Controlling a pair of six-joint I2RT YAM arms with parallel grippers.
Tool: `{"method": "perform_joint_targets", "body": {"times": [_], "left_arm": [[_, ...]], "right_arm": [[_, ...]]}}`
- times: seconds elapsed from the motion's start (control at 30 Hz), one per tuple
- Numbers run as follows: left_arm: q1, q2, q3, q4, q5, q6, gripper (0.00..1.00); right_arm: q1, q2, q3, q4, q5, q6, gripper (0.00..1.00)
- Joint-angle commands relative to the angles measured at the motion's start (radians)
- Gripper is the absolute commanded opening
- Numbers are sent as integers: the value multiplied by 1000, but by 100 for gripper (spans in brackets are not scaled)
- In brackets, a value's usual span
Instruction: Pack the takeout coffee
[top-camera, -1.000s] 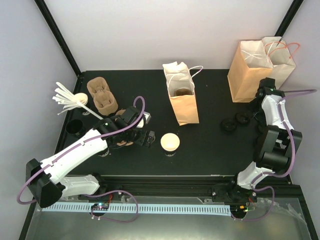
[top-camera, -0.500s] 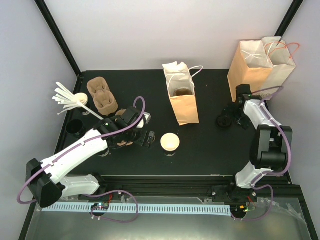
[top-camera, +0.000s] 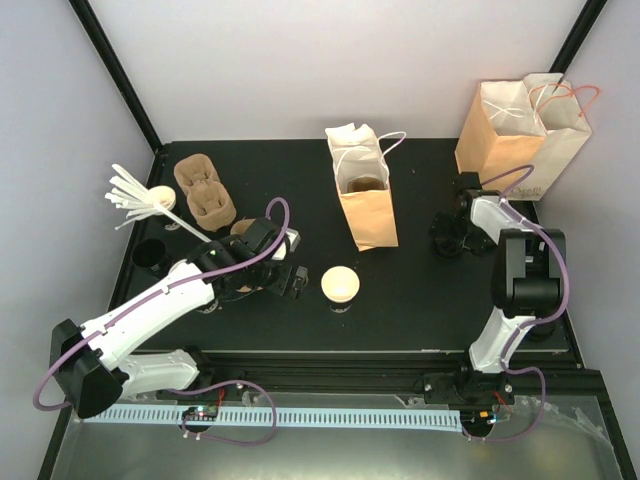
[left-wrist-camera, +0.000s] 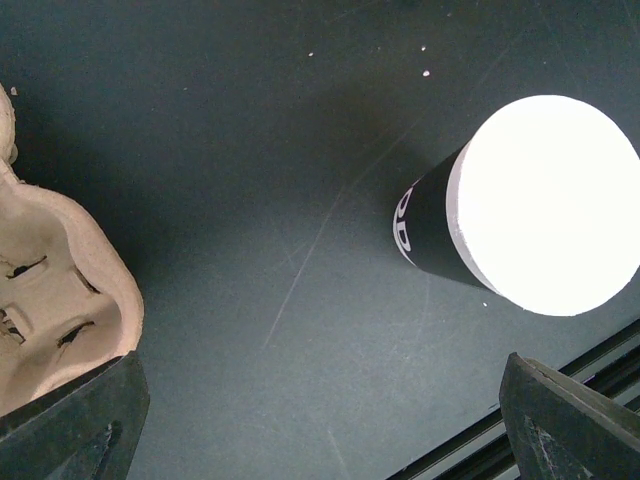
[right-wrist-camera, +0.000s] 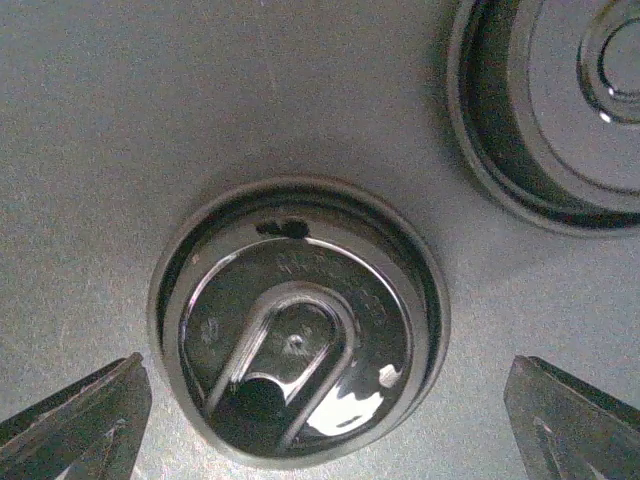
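A small dark round thing (top-camera: 150, 254) stands at the table's left edge; it is too small to tell whether it is the lidded takeout coffee. A lidless cup with a black sleeve (top-camera: 340, 285) (left-wrist-camera: 540, 205) stands at the front middle. My left gripper (top-camera: 268, 282) (left-wrist-camera: 320, 420) hovers open just left of it, over bare table. My right gripper (top-camera: 450, 236) (right-wrist-camera: 325, 405) is open, its fingers either side of a loose black lid (right-wrist-camera: 298, 320) lying flat on the table. A second loose lid (right-wrist-camera: 560, 110) lies close by.
An open brown paper bag (top-camera: 364, 200) stands upright at the middle back. Two more bags (top-camera: 520, 125) stand at the back right. Moulded cup carriers (top-camera: 205, 195) (left-wrist-camera: 50, 300) and white stirrers (top-camera: 135, 195) lie at the left.
My right arm has swung in from the right edge towards the loose lids, and its gripper now hangs over one. The left gripper has stayed in place.
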Motion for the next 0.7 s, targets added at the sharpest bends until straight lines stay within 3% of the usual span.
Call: {"method": "perform_joint_targets", "body": {"times": [0.0, 0.17, 0.67], "left_arm": [[7, -8, 0, 28, 16, -6, 99], [7, -6, 0, 31, 16, -7, 99], [8, -15, -1, 21, 12, -6, 99]], "right_arm": [[25, 49, 66, 4, 89, -3, 99], [42, 106, 115, -22, 119, 23, 98], [41, 122, 76, 17, 62, 77, 83]]}}
